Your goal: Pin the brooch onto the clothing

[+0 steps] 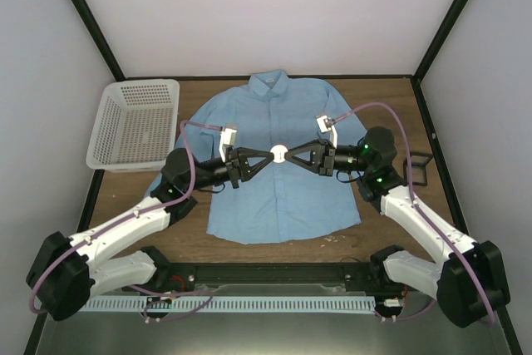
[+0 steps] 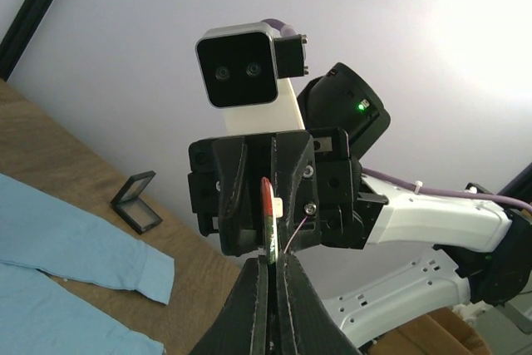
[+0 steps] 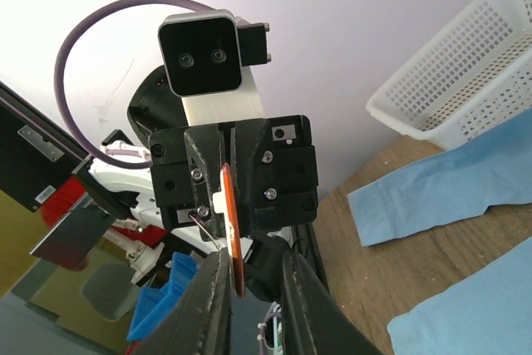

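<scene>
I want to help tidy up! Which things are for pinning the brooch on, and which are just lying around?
For the job: the small round brooch; the blue shirt, spread flat.
Just lying about: the white basket; the little black frame box.

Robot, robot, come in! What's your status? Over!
Left gripper shut on brooch. Right gripper open around it. Both above shirt, nothing between.
</scene>
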`<state>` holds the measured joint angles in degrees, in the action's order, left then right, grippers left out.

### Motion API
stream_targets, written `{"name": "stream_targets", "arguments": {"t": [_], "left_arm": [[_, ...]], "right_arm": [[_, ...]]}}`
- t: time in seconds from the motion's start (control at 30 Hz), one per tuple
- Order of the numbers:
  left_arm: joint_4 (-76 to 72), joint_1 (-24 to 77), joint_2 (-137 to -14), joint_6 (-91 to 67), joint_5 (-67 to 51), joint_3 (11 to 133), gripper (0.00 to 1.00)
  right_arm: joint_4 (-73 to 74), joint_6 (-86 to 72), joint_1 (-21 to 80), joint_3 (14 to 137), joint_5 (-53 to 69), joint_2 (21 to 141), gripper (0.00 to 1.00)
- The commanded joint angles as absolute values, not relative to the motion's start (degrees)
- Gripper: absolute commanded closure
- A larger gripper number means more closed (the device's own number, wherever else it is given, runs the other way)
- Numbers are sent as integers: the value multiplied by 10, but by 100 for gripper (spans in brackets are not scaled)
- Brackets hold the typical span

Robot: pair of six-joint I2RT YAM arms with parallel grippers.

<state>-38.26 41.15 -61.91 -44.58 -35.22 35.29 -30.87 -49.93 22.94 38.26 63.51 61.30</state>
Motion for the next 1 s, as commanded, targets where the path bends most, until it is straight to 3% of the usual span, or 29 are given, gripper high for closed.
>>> {"name": "stream_targets", "arguments": {"t": [0.0,0.1,0.2,0.97], "left_arm": [[-400,417,-624,-437,-364,373,100],[-398,418,-626,-437,-366,375,100],[-398,418,-628,-436,-366,377,100],[-374,419,-629,-433,-363,386,100]], "right_arm": [[-330,-501,227,383,653,616,88],[-332,-501,227,384,660,619,90],[-335,-503,227,383,663,622,99],[-338,-500,227,369,637,598,99]]}}
